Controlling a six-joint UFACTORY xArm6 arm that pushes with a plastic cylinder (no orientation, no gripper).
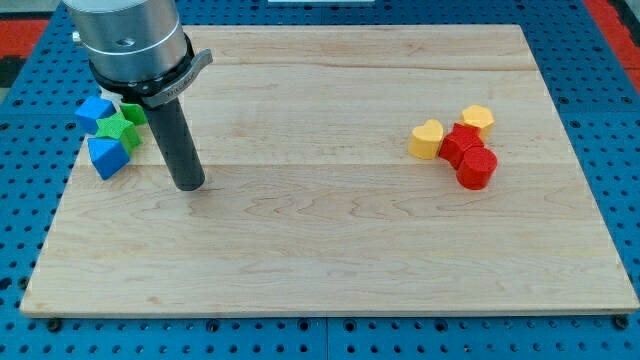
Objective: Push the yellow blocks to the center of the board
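A yellow heart-shaped block (pixel 426 139) lies at the view's right, touching a red block (pixel 459 146) on its right. A second yellow block, hexagonal (pixel 478 119), sits just above and to the right of that red block. Another red block, a cylinder (pixel 477 168), lies below them. My tip (pixel 189 183) stands on the board at the view's left, far from the yellow blocks, just right of the blue and green cluster.
At the left edge sit a blue block (pixel 95 110), a green star-like block (pixel 119 130), a second green block (pixel 134 113) partly behind the rod, and a blue triangular block (pixel 106 156). The wooden board (pixel 320 250) lies on a blue pegboard.
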